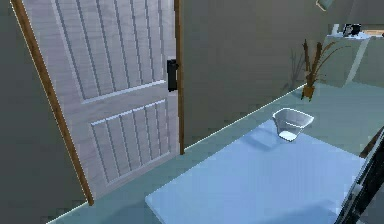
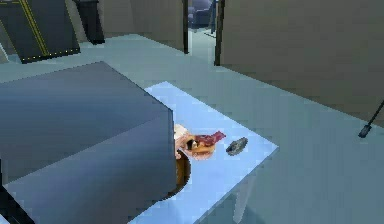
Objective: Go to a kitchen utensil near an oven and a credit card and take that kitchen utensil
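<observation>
**Pale blue worktop by a panelled door, small things beside a grey box**

Straight ahead in the forward view: a white panelled door (image 1: 110,90) in a brown frame, with a dark handle (image 1: 172,75) at its right edge and grey-green wall on either side. Below and right of the door, a pale blue worktop (image 1: 250,185) reaching the bottom edge. Near its far corner, a small white open-topped container (image 1: 293,123), upright. Farther off toward the forward view's right, a bunch of dry twigs (image 1: 312,70) near a white cabinet (image 1: 352,58).

In the arm side view: a pale blue worktop (image 2: 215,175) on white legs, with a large grey box (image 2: 90,135) covering most of its left part. Just beside the box's right face, a red and orange item (image 2: 206,141) and a round brown shape (image 2: 182,168) partly tucked behind the box's corner. A little apart, toward the worktop's right edge, a grey oval blob (image 2: 237,146) lying flat. Possibly the kitchen utensil, that blob, though too small to tell. State of the tool: cannot tell. Beyond, across bare floor, a doorway (image 2: 200,25) in the far wall and a dark bin (image 2: 90,20) to its left.
</observation>
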